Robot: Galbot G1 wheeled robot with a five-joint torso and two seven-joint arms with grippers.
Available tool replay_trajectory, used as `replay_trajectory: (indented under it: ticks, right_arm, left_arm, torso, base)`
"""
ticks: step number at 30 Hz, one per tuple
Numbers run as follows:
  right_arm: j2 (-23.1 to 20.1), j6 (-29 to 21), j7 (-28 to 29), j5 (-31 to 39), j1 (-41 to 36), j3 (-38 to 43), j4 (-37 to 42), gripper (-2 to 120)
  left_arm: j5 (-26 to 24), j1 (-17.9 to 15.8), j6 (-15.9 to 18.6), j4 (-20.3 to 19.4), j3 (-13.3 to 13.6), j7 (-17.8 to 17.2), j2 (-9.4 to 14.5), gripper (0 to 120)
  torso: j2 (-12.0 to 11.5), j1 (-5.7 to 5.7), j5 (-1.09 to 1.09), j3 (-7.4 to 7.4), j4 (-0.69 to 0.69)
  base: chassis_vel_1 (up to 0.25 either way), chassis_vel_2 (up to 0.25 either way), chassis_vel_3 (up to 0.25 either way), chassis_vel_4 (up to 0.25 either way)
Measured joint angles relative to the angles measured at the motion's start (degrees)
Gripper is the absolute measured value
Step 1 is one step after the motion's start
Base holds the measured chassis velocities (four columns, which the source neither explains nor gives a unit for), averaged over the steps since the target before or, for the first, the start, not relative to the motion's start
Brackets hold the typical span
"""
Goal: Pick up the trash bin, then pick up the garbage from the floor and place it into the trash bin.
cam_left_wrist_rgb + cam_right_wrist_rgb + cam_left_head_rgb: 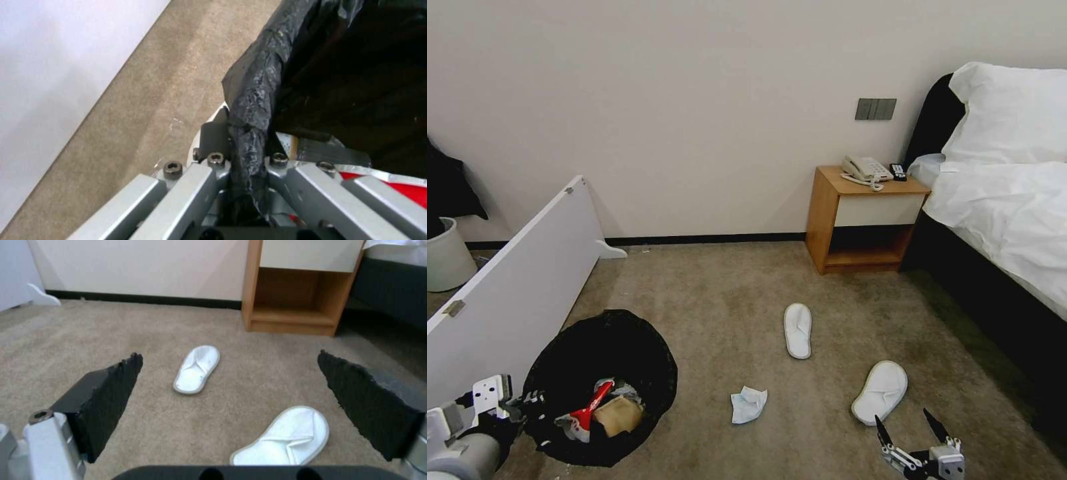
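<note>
Slippers are what's left for us, plus a tissue, and the geometry pretty much picks the arm. Our left gripper (242, 156) is busy: it's pinched tight on the bag-wrapped rim of the trash bin (602, 385), which sits low at our left with a red and silver wrapper and a brown cardboard scrap already inside. We can't really tell from the head view whether the bin is lifted off the carpet or just resting on it. Our right gripper (227, 396) hangs low on the right with its jaws spread wide and nothing between them. The near slipper (880, 391) lies just ahead of it and a touch toward the bed side, so in the right wrist view it sits close under the gap between the fingers. Its long axis runs on a diagonal, toe angled away and to the right, so we'd guess the wrist wants a turn to close across the narrow width, not along the length. The far slipper (798, 329) lies well beyond it, pointing more or less straight at the wall near the nightstand (864, 220). The crumpled tissue (748, 404) sits between bin and gripper, also on the right arm's side.
</note>
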Motion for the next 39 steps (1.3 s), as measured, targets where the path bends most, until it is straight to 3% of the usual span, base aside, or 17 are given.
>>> replay_trajectory:
  ticks: [39]
  right_arm:
    - [-0.3, 0.2, -0.5, 0.1, 0.0, -0.2, -0.2, 100]
  left_arm:
    - [-0.3, 0.5, 0.0, -0.7, -0.1, 0.0, -0.3, 2]
  torso:
    - [0.0, 0.00, 0.00, 0.00, 0.00]
  base:
    - [-0.064, 0.066, 0.064, -0.068]
